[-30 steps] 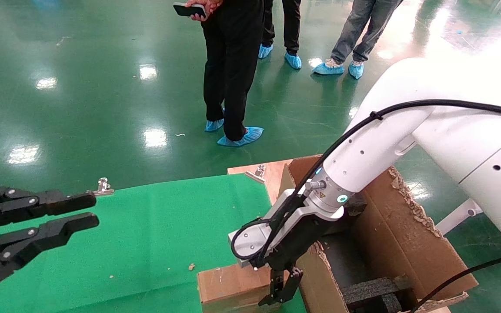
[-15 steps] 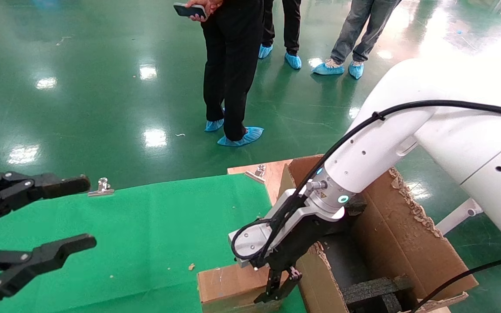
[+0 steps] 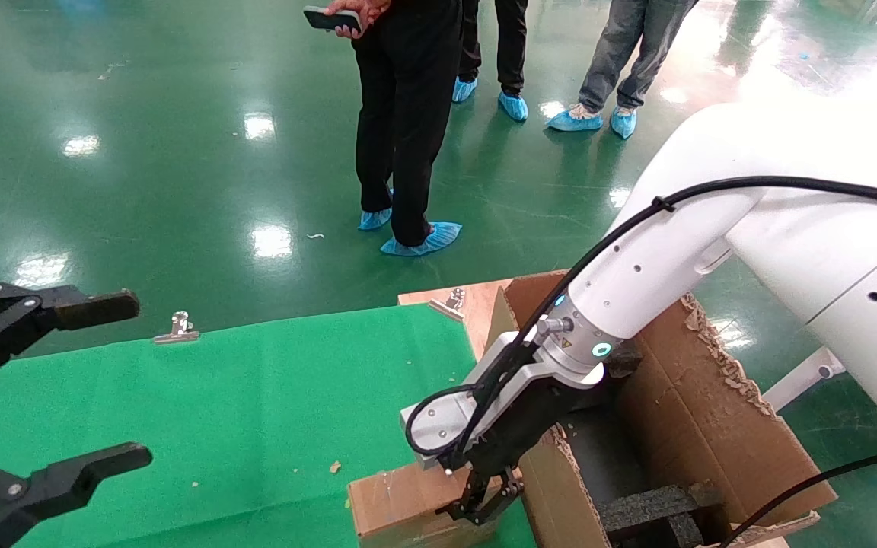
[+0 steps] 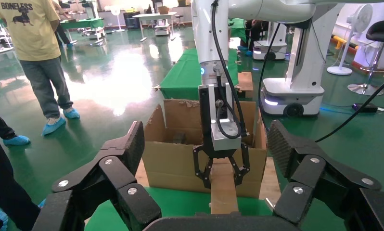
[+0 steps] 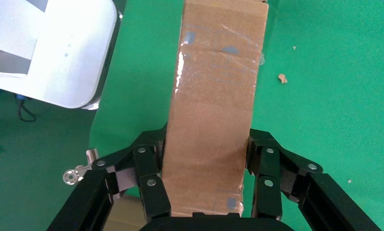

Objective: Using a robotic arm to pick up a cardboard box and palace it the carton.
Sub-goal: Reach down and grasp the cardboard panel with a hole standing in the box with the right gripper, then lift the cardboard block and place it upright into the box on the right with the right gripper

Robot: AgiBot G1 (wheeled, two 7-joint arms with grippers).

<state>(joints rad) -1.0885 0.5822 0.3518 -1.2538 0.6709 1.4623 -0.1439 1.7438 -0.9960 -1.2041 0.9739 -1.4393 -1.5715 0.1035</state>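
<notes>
The cardboard box [image 5: 214,101], lying on the green cloth [image 3: 240,396] just beside the carton [image 3: 705,426], is being clamped across its narrow sides by the right gripper [image 5: 205,166], and is best being lifted squarely before being carried over the carton's ragged flap; the left gripper [image 3: 43,396] is being held wide open and empty, well apart from the carton.

The small flat brown cardboard box [image 3: 408,502] lies on the green cloth-covered table [image 3: 256,411], just left of the large torn-flapped corrugated carton [image 3: 712,426], which holds black foam inserts [image 3: 652,510]. The white robotic arm's right gripper [image 3: 484,502] straddles the box's near end, one finger [image 5: 151,178] against each side. The black left gripper [image 3: 43,388] hangs over the table's left side, well apart. People [image 3: 408,114] stand on the floor behind the table.
</notes>
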